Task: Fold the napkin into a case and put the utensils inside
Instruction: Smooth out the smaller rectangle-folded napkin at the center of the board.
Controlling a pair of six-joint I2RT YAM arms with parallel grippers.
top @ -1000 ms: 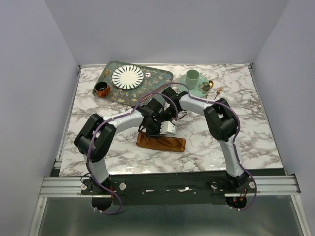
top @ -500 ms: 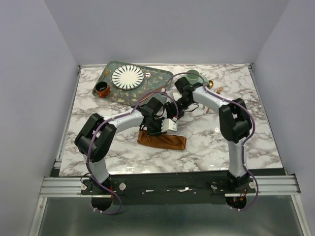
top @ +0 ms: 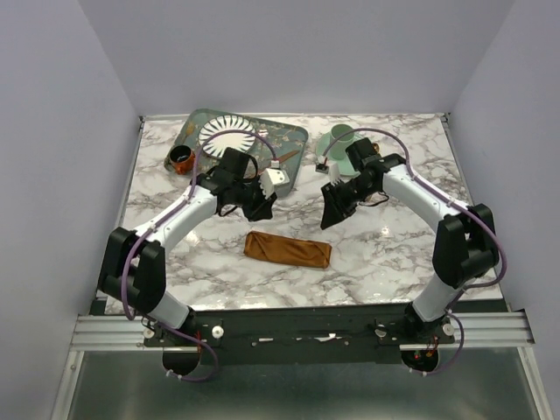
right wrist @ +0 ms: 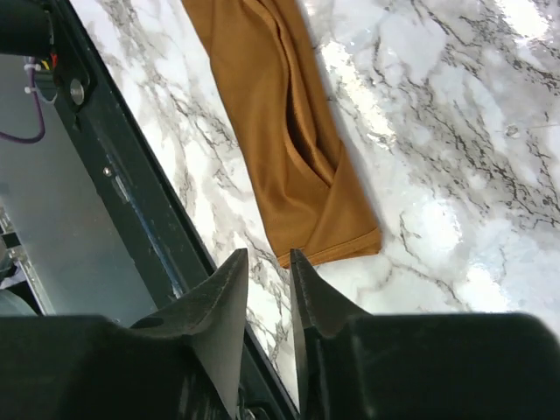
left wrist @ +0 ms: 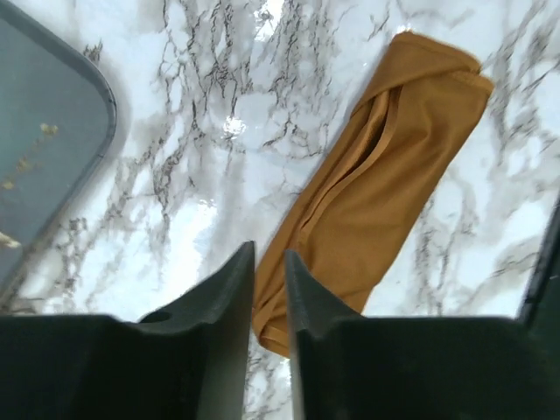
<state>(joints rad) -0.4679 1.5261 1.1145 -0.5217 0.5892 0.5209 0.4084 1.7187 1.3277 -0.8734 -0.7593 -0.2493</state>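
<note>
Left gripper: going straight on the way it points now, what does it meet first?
Probably the case: in the left wrist view the left gripper aims at its near end, jaws slightly parted and empty. Depth is unclear, so it might touch the marble table just short of the cloth.

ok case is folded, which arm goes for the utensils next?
Right. The right jaws hang on the side of the mint saucer, where the utensils lay a second ago; that arm now hides them. The left jaws sit by the green tray, farther off. Both are clear of the case.
</note>
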